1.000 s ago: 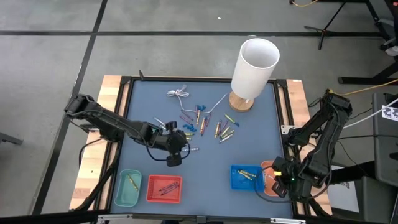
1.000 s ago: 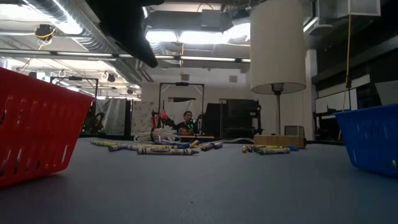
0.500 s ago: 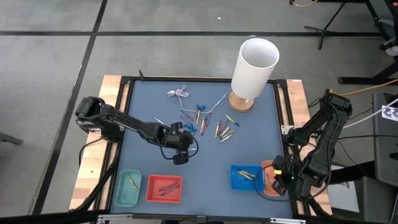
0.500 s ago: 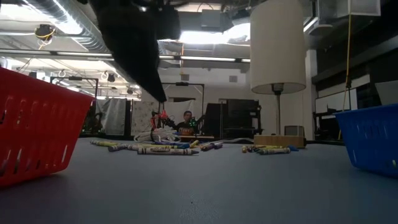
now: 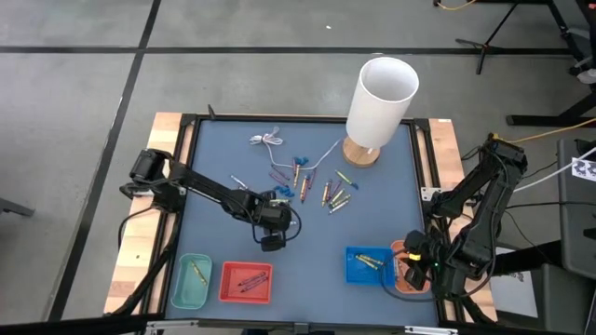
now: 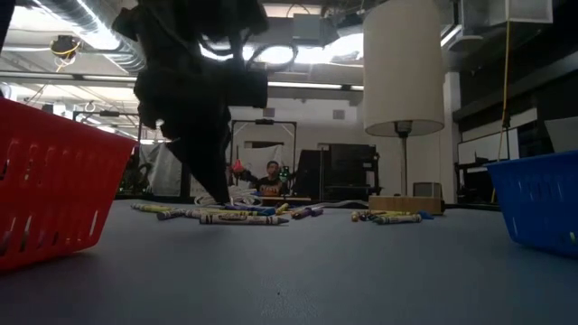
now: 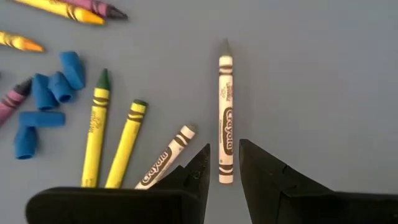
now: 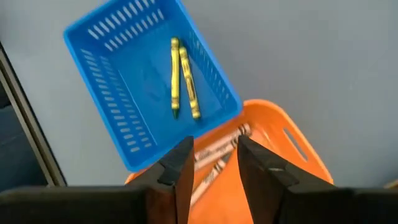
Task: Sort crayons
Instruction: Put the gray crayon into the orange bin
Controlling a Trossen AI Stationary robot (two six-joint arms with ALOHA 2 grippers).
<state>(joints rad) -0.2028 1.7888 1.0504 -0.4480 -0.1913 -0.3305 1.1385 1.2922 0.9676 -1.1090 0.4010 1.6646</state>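
Several crayons (image 5: 333,195) lie loose on the blue-grey table around its middle. My left gripper (image 5: 273,221) points down over the left part of the group. In the left wrist view it is open (image 7: 224,165), its fingers on either side of the near end of a grey-white crayon (image 7: 225,106) lying flat; I see no touch. A second white crayon (image 7: 165,158) and two yellow ones (image 7: 96,137) lie beside it. My right gripper (image 8: 211,155) hangs open over the orange basket (image 8: 292,155), which holds grey-white crayons (image 8: 217,149).
A blue basket (image 5: 370,263) with two yellow crayons (image 8: 183,78) stands next to the orange one. A red basket (image 5: 245,282) and a teal basket (image 5: 191,282) stand at the near left. A white lamp (image 5: 377,102) and a thin white cable (image 5: 268,140) are at the far side. Small blue bits (image 7: 50,93) lie among the crayons.
My left gripper has come down over the loose crayons; in the low view its dark fingers have dropped from the top of the picture almost onto the table.
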